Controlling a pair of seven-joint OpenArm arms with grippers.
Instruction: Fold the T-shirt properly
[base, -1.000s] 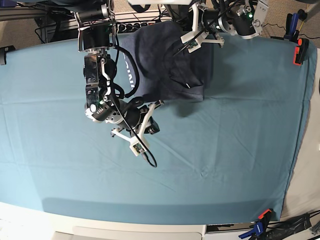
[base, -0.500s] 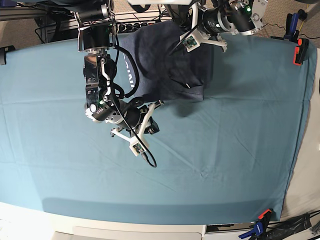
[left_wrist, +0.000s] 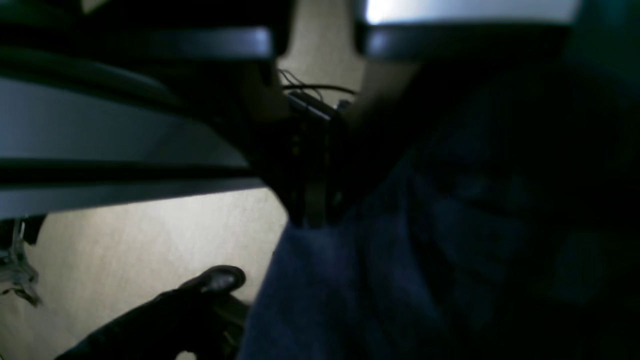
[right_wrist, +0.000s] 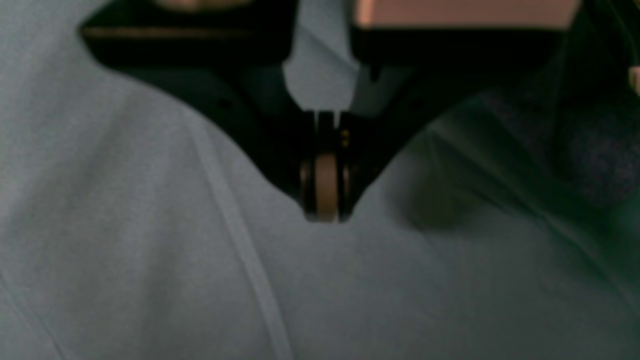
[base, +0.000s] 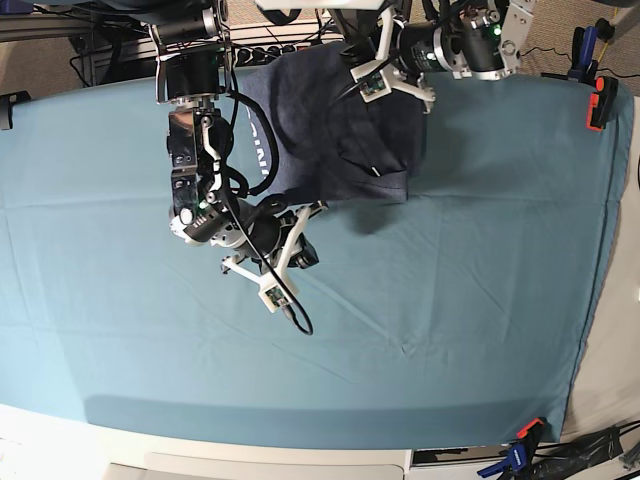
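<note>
Nearest in the base view, the front half of the tabletop (base: 420, 380) lies bare under its teal cloth, creased lightly toward the middle. Farther in, left of centre, my right tool (base: 300, 222) hangs low over the cloth, just beside the near edge of the T-shirt (base: 330, 130); in the right wrist view its fingers are pressed together with nothing between them, and only pale cloth lies beneath. The T-shirt itself sits at the far edge of the tabletop, about midway along it, already gathered into a compact dark bundle with layers overlapping and a strip of white lettering showing along its left side. Farthest, my left tool (base: 362, 82) reaches over the far part of the bundle; it is shut, but whether it is pinching fabric I cannot tell, since the left wrist view is dark and blurred, showing only blue-grey cloth close below. I judge the fold to be well advanced, with the current step a final tidying or a last fold of the bundle. The next move calls for moving my left tool away to the right, leaving the T-shirt where it lies so the layers stay stacked.
</note>
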